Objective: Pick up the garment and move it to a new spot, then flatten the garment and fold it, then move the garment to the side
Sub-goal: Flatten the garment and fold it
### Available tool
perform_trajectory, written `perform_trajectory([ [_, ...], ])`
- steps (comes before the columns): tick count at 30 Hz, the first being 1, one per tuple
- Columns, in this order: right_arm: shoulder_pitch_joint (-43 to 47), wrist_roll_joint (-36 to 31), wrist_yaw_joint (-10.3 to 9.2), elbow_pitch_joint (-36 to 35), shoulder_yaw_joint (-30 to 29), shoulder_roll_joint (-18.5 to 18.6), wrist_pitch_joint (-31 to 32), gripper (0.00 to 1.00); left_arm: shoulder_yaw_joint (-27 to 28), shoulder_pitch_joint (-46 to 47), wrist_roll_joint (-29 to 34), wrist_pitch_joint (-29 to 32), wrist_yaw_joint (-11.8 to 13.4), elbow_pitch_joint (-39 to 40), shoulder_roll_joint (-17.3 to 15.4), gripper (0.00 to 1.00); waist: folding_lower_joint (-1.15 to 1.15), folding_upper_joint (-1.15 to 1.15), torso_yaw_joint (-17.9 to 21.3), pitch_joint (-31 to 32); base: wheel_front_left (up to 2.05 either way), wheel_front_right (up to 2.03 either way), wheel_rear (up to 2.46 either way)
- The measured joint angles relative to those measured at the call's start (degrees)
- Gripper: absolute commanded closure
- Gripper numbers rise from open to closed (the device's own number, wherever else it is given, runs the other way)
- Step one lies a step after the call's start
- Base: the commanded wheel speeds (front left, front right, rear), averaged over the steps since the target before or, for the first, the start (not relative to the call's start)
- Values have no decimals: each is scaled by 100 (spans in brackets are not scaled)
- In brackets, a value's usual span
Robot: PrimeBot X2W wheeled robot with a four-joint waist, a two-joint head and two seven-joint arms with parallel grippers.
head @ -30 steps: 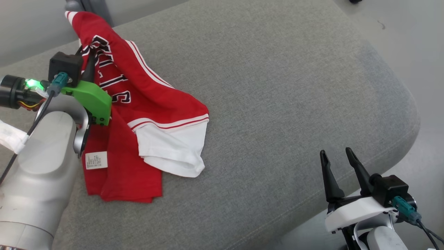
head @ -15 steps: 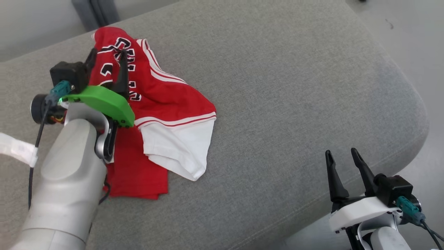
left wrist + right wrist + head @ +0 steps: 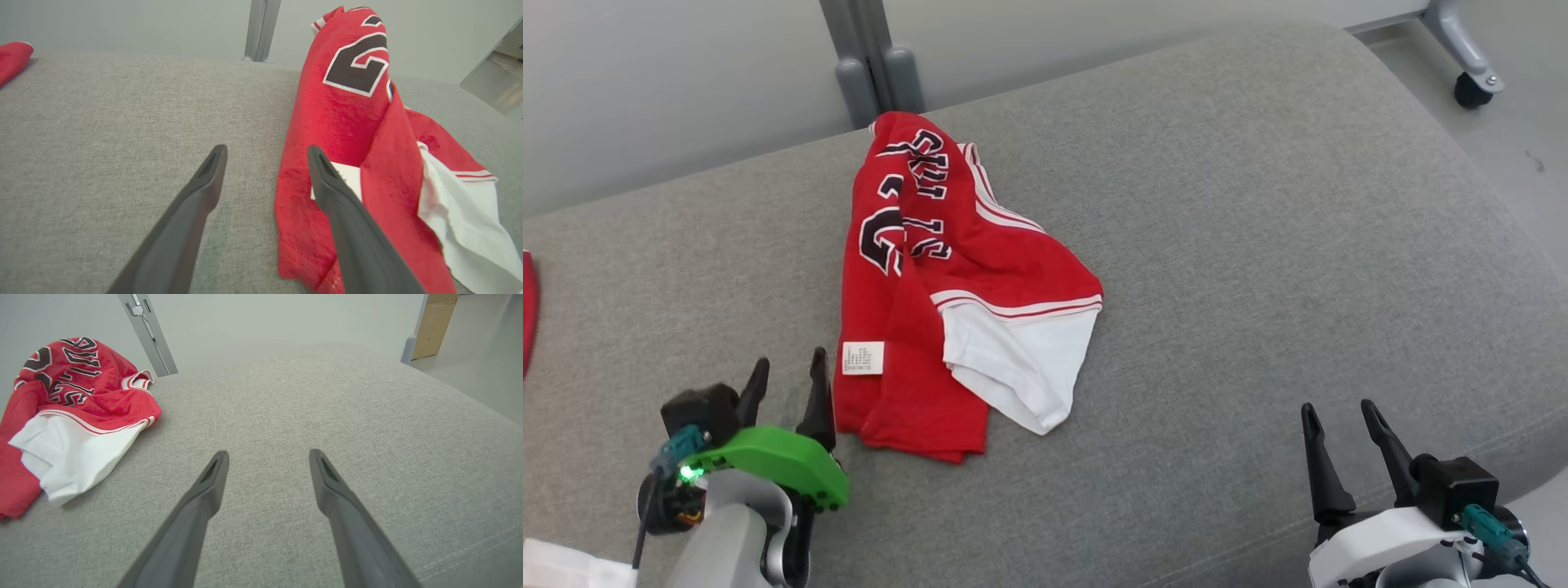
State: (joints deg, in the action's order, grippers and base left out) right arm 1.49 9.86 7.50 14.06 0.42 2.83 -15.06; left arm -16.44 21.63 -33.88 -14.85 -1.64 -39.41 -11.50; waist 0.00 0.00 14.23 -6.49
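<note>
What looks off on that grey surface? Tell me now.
The red garment lies crumpled on the grey cushion, not flat: folded over itself, its white care label exposed and a white section poking out. Nothing looks torn or spilled.

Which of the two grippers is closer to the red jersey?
The left gripper, on the green mount: it stands right beside the jersey, while the right gripper, on the white mount, sits well apart.
</note>
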Motion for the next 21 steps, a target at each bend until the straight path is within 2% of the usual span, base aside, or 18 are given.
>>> perform_trajectory([
  [5, 45, -53, 0, -16, 23, -1, 1, 0, -156, -397, -38, 244, 8, 60, 43, 0, 0, 0, -235, 65, 0, 0, 0],
  [8, 0, -81, 0, -20, 36, 0, 1, 0, -282, -401, -38, 365, -109, 69, 96, 0, 0, 0, -297, 22, 0, 0, 0],
  [11, -64, -96, 0, -19, 56, 0, 1, 0, -383, -394, -70, 447, -194, 75, 183, 0, 0, 0, -311, -38, 0, 0, 0],
  [21, -152, -103, 0, -3, 151, 0, 0, 0, -361, -75, -179, 552, -214, -300, 209, 0, 0, 0, -171, -172, 0, 0, 0],
])
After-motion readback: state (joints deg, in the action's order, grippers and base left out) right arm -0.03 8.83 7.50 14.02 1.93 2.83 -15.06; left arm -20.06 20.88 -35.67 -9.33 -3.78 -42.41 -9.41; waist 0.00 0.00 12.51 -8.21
